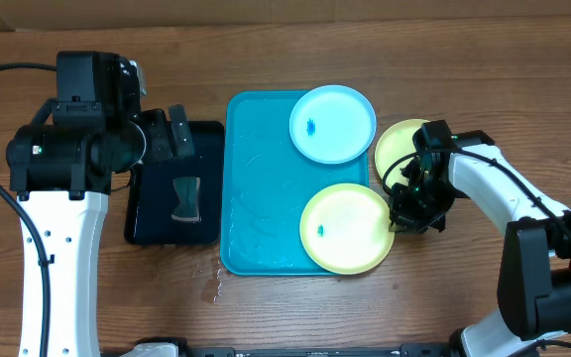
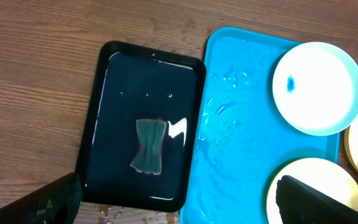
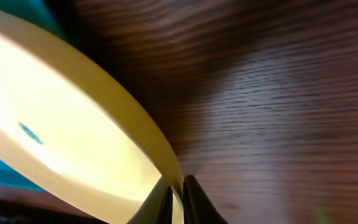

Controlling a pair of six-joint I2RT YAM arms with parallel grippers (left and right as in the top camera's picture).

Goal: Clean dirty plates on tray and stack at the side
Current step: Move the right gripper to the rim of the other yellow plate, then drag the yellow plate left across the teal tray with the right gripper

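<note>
R gripper (image 3: 178, 198) jaws pinch the yellow plate (image 3: 73, 130) by its near rim, prob. to set it on the tray (image 1: 256, 198) w/o touching the smudge. L gripper (image 2: 179, 208) jaws spread wide; sponge (image 2: 149, 147) sits below, in the black tray.

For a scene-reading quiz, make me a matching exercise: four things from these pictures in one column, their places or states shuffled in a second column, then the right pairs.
Column one
1. light blue round plastic plate
2. yellow-green round plastic plate with a blue smudge
3. second yellow-green round plastic plate, no smudge showing
4. small grey-green pad

Column two
A. in the small black rectangular tray
B. rim pinched in the right gripper
C. on the wooden table, right of the large turquoise rectangular plastic tray
D. in the turquoise tray's far right corner

Pairs: 1-D, 2-B, 3-C, 4-A
</note>
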